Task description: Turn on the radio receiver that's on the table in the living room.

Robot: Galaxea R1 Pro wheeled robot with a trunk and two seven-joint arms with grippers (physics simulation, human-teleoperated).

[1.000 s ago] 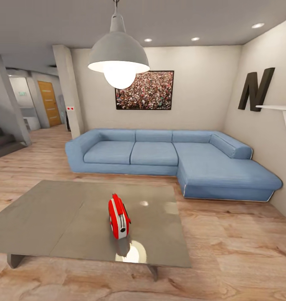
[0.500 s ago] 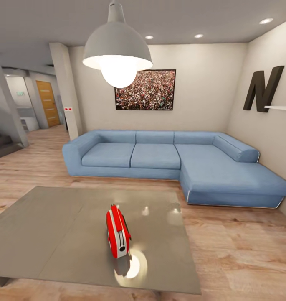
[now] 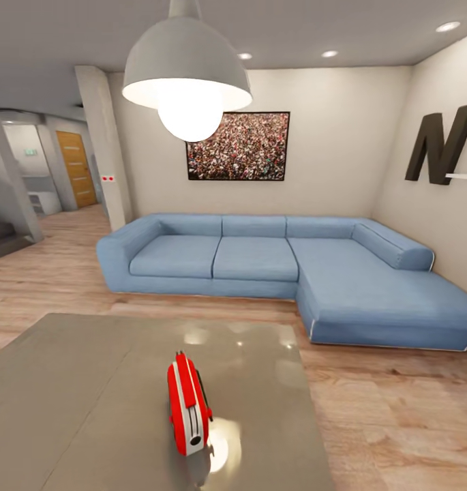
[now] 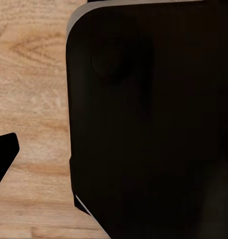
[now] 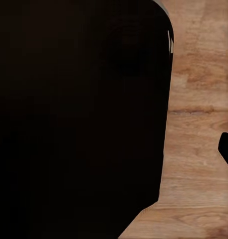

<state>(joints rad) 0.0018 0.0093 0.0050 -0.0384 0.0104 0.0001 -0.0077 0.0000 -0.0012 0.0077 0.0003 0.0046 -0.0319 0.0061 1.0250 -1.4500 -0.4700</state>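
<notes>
Approach stage only: radio receiver (image 3: 188, 404) stands on edge near the surface's (image 3: 69, 395) near edge, right of middle, untouched. Switching on remains. Cannot tell either claw's state.

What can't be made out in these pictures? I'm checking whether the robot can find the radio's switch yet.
- The red radio receiver with white stripe trim, head view: stands edge-on, so its dial face is turned away.
- The glossy grey low table, head view: near side and legs cut off by the picture's bottom edge.
- Both wrist views: a dark robot body part blocks most of the light wood plank floor.
</notes>
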